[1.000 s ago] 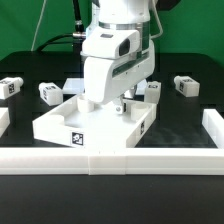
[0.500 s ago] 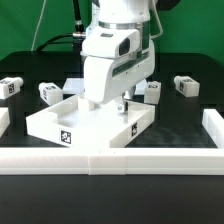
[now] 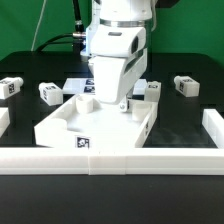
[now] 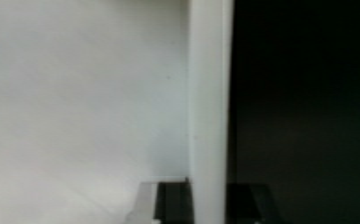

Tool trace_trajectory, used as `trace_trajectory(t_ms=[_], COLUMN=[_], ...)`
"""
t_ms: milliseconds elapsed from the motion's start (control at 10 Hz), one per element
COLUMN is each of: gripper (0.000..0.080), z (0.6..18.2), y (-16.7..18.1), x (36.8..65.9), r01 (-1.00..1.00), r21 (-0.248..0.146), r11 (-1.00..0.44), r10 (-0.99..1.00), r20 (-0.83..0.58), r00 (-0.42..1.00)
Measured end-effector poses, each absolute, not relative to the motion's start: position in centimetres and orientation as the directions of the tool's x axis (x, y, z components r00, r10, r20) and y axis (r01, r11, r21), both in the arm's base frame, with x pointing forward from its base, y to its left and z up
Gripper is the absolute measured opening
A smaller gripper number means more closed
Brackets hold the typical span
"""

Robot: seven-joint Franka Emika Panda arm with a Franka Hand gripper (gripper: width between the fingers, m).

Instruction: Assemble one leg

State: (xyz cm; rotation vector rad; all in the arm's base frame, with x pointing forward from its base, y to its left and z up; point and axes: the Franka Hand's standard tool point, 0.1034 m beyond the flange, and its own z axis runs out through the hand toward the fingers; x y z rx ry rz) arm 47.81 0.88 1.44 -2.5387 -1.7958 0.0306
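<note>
Leg (image 3: 50, 92) on black table (image 3: 185, 116), pincer (image 4: 209, 204) astride panel (image 3: 110, 134), green backdrop (image 3: 20, 28)

The arm (image 3: 118, 60) has twisted toward the exterior view's right, and the panel (image 3: 55, 128), seemingly pinched in the claw (image 3: 122, 102), has swung round with it.

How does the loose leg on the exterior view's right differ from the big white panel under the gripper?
The leg is a small stubby block; the panel is far larger, a tray with raised walls. The leg lies off to the side, untouched; the panel sits in the middle with the gripper over it. Both are white with black-and-white marker tags.
</note>
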Motion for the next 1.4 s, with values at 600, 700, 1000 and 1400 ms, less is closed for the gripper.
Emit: trace_trajectory(t_ms=[600, 700, 1000, 1400], gripper=[0.0059, 0.0059, 0.006, 0.006], z=[1.4, 1.4, 0.9, 0.9], y=[0.8, 0.7, 1.7, 7.2], x=[48.3, 48.3, 48.4, 49.4], r01=[0.964, 0.97, 0.997, 0.999], r21=[-0.04, -0.037, -0.026, -0.004], r11=[-0.262, -0.241, -0.067, -0.054], r10=[0.965, 0.97, 0.998, 0.998], r20=[-0.002, 0.0, 0.02, 0.043], r00=[0.262, 0.241, 0.068, 0.055])
